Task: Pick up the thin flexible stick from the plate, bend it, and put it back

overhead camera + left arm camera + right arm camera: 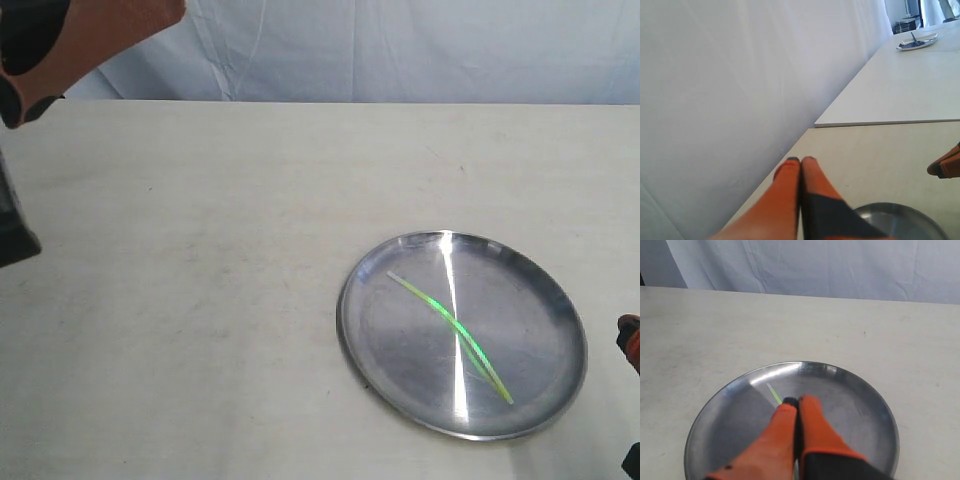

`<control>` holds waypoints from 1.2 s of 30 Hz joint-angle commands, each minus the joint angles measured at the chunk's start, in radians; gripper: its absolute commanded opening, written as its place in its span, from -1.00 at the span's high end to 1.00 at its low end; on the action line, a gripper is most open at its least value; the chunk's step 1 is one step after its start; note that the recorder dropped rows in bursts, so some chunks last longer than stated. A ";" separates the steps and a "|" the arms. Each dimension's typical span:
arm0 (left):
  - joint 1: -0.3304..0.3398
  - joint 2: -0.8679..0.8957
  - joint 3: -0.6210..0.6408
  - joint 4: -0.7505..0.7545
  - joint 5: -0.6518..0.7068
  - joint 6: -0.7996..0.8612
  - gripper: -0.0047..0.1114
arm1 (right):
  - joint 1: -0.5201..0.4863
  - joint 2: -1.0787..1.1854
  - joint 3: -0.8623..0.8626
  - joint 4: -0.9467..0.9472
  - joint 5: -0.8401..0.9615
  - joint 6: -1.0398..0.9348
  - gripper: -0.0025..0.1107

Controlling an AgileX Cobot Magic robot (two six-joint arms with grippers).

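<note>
The plate (380,350) is round shiny metal and lies on the table right of the middle. The thin flexible stick (450,325), a lime-green strip, lies slantwise across it, crossed by a white streak of glare. My right gripper (629,338) only peeks in at the right edge, beyond the plate's rim. In the right wrist view it (796,401) is shut and empty above the plate (860,400), with one end of the stick (773,393) showing past its tips. My left gripper (170,15) is raised at the far left, shut on nothing (801,160).
The table (200,250) is a plain beige surface backed by a white cloth backdrop (400,50). In the left wrist view a second table (900,90) with another plate (917,42) stands farther off.
</note>
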 commanded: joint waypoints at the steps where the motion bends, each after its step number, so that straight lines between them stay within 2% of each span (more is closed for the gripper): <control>1: -0.003 -0.007 -0.003 -0.002 0.011 -0.008 0.92 | -0.004 -0.007 0.008 0.001 -0.006 -0.007 0.95; 5: 0.008 -0.015 0.002 -0.019 -0.035 -0.059 0.92 | -0.004 -0.007 0.008 0.001 -0.006 -0.007 0.95; 7: 0.079 -0.042 0.051 -0.100 -0.113 -0.059 0.92 | -0.004 -0.007 0.008 0.001 -0.008 -0.007 0.95; 8: 0.152 -0.078 0.097 -0.170 -0.178 -0.052 0.92 | -0.004 -0.007 0.008 0.010 -0.014 -0.007 0.95; 9: 0.195 -0.103 0.127 -0.201 -0.208 -0.045 0.92 | -0.004 -0.007 0.008 0.010 -0.014 -0.007 0.95; 11: 0.328 -0.226 0.237 -0.277 -0.237 -0.048 0.92 | -0.004 -0.007 0.008 0.010 -0.014 -0.007 0.95; 12: 0.360 -0.263 0.264 -0.313 -0.221 -0.050 0.92 | -0.004 -0.007 0.008 0.010 -0.014 -0.007 0.95; 14: 0.399 -0.358 0.329 -0.501 -0.086 -0.065 0.92 | -0.004 -0.007 0.008 0.010 -0.014 -0.007 0.95; 17: 0.403 -0.406 0.359 -0.902 0.326 -0.128 0.92 | -0.004 -0.007 0.008 0.010 -0.014 -0.007 0.95; 18: 0.403 -0.406 0.359 -0.980 0.390 -0.128 0.92 | -0.004 -0.007 0.008 0.010 -0.014 -0.007 0.95; 20: 0.403 -0.406 0.361 -1.072 0.497 -0.128 0.92 | -0.004 -0.007 0.008 0.010 -0.014 -0.007 0.95; 22: 0.403 -0.406 0.365 -1.077 0.527 -0.121 0.92 | -0.004 -0.007 0.008 0.010 -0.014 -0.007 0.95; 25: 0.403 -0.406 0.391 -1.067 0.463 -0.067 0.92 | -0.004 -0.007 0.008 0.010 -0.014 -0.007 0.95; 27: 0.403 -0.406 0.428 -1.070 0.378 0.034 0.92 | -0.004 -0.007 0.008 0.010 -0.014 -0.007 0.95; 28: 0.405 -0.406 0.455 -1.099 0.316 0.132 0.92 | -0.004 -0.007 0.008 0.010 -0.014 -0.007 0.95; 31: 0.405 -0.411 0.570 -1.344 0.132 0.531 0.92 | -0.004 -0.007 0.008 0.008 -0.007 -0.007 0.95; 32: 0.405 -0.421 0.616 -1.406 0.073 0.608 0.92 | -0.004 -0.007 0.008 0.008 -0.007 -0.007 0.95; 34: 0.405 -0.446 0.685 -1.431 0.009 0.653 0.92 | -0.004 -0.007 0.008 0.008 -0.007 -0.007 0.95; 36: 0.407 -0.482 0.730 -1.433 0.019 0.679 0.92 | -0.004 -0.007 0.008 0.008 -0.007 -0.007 0.95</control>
